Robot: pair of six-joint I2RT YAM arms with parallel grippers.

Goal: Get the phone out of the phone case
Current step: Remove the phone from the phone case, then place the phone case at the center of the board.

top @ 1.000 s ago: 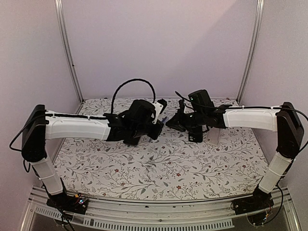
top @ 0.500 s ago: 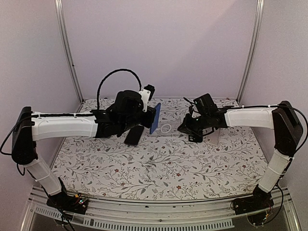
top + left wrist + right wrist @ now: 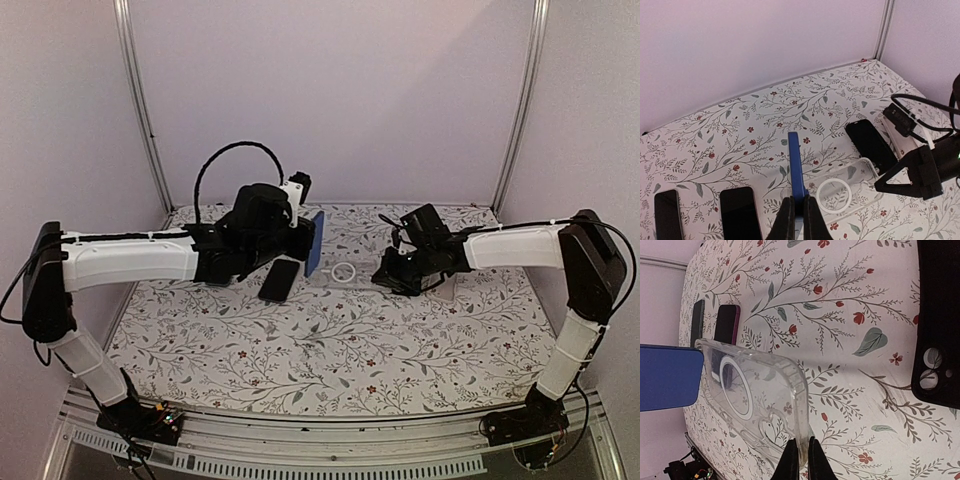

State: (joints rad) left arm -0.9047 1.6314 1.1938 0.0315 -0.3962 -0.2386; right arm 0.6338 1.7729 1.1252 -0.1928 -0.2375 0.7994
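The blue phone [image 3: 315,243] stands out of the case, held on edge above the table by my left gripper [image 3: 300,240]. In the left wrist view the phone [image 3: 794,165] shows edge-on, and my left gripper [image 3: 799,220] is shut on its near end. The empty clear case [image 3: 345,272] with a white ring lies low over the table just right of the phone; it also shows in the left wrist view [image 3: 840,192]. My right gripper [image 3: 385,275] is shut on the case's right edge. The right wrist view shows the case [image 3: 750,395], the gripper [image 3: 802,455] and the phone [image 3: 667,377].
A black phone [image 3: 279,281] lies on the table below the left gripper, and another [image 3: 667,217] lies further left. A black case with camera holes [image 3: 939,325] lies beyond the right gripper. A pale flat item [image 3: 445,285] lies under the right arm.
The phone has come out of the clear case. My left gripper has carried it left and back, while my right gripper has lowered the empty case toward the table.
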